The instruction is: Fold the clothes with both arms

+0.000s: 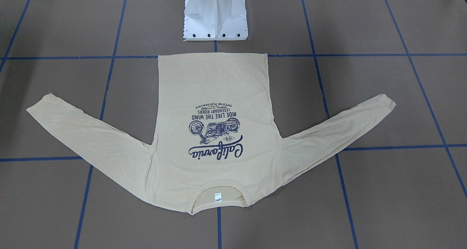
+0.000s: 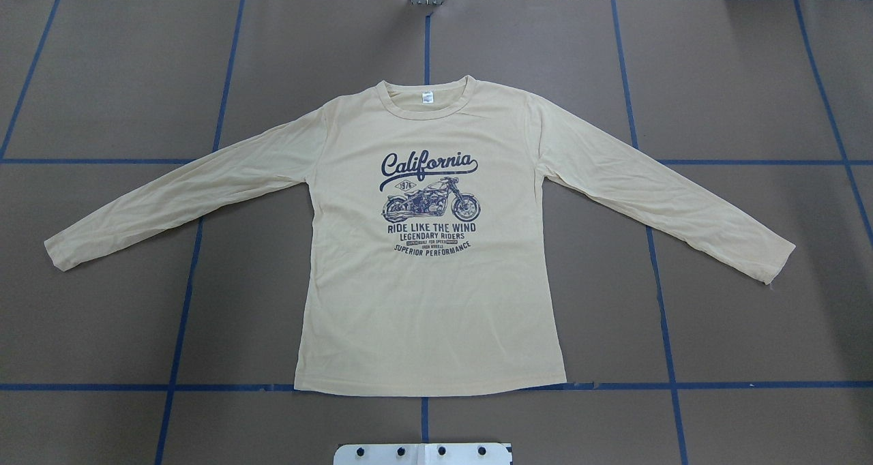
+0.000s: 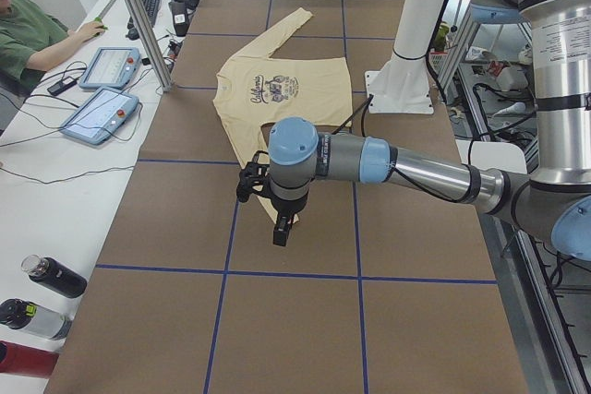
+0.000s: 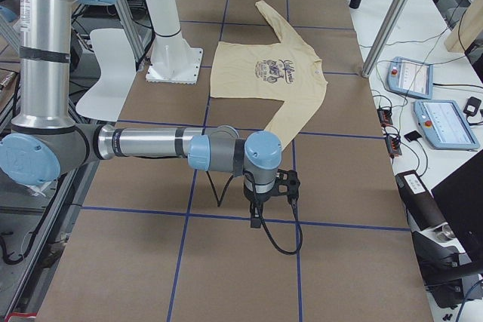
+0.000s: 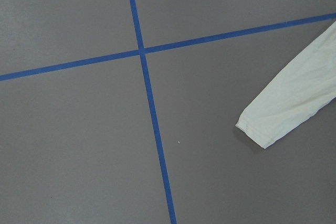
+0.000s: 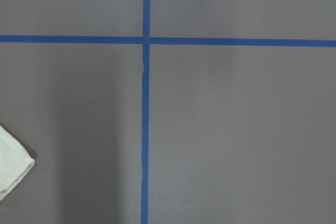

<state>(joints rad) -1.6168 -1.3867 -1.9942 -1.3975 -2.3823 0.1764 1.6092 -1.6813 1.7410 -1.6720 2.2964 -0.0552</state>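
Note:
The clothes are one cream-yellow long-sleeved T-shirt (image 2: 430,308) lying flat and face up on the brown table, sleeves spread wide, navy motorcycle print showing. Its collar points away from the robot (image 1: 215,92). Neither arm appears in the overhead or front view. My left gripper (image 3: 281,232) hangs above bare table past the shirt's left sleeve; its cuff (image 5: 291,111) shows in the left wrist view. Beyond the other sleeve hangs my right gripper (image 4: 255,220), whose wrist view catches a cuff corner (image 6: 10,166). I cannot tell whether either gripper is open or shut.
The white pedestal base (image 1: 215,17) stands just behind the shirt's hem. Blue tape lines (image 2: 198,247) grid the table. A side bench holds tablets (image 3: 100,115) and bottles (image 3: 51,276), with a seated person (image 3: 23,39) at it.

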